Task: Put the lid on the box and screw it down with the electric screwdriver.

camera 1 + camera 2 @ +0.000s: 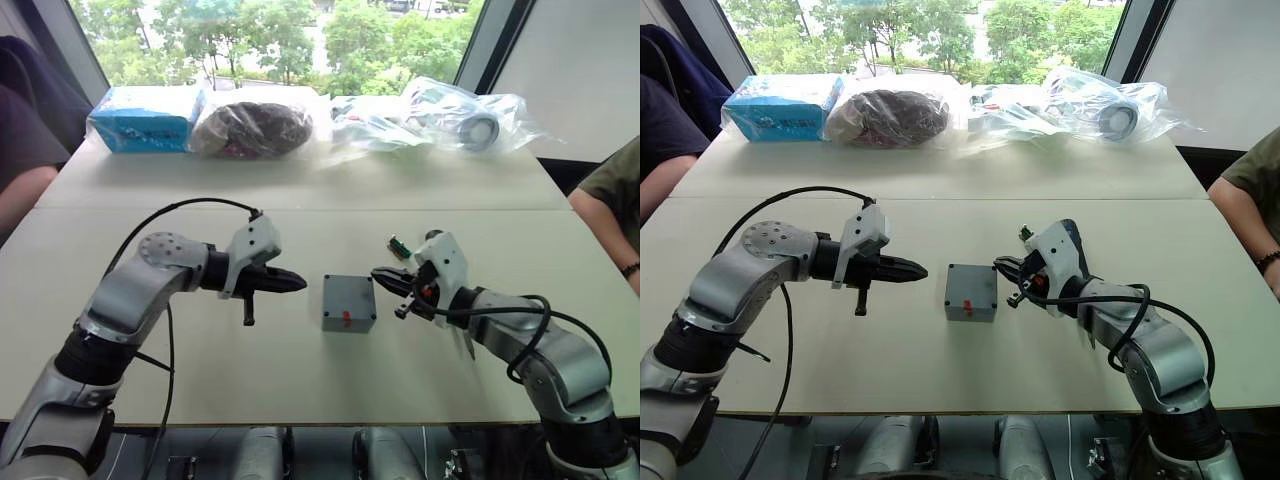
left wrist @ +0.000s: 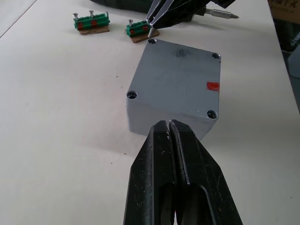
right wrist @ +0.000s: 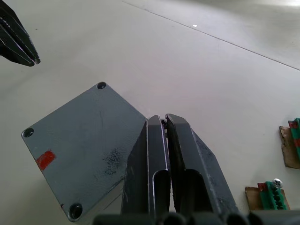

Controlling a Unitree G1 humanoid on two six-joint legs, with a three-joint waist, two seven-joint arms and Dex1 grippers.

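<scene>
While the lid (image 1: 349, 293) is sitting on top of the box (image 1: 348, 319) at the middle of the pale table (image 1: 300, 230), the two arms are reaching in from either side in the head views. The left gripper (image 1: 297, 283) is pointing at the box from its left, a short way off, fingers pressed together. The right gripper (image 1: 381, 277) is lying just beside the box's right edge, fingers likewise together. A small green block (image 1: 400, 246) is lying behind the right gripper. Plastic bags (image 1: 440, 115) and a blue packet (image 1: 143, 118) are lining the far side of the table, and a person's arm (image 1: 20, 205) is resting at the left edge.

From the left wrist, the closed fingers (image 2: 180, 173) are aiming at the near wall of the box, the lid showing four corner screw holes and a red mark (image 2: 212, 86). Two green blocks (image 2: 92, 22) are lying beyond, and the electric screwdriver (image 2: 220, 13) is lying behind the right gripper, its bit showing.

From the right wrist, the shut fingers (image 3: 157, 159) are hanging over the lid's edge; whether they are touching it I cannot tell.
</scene>
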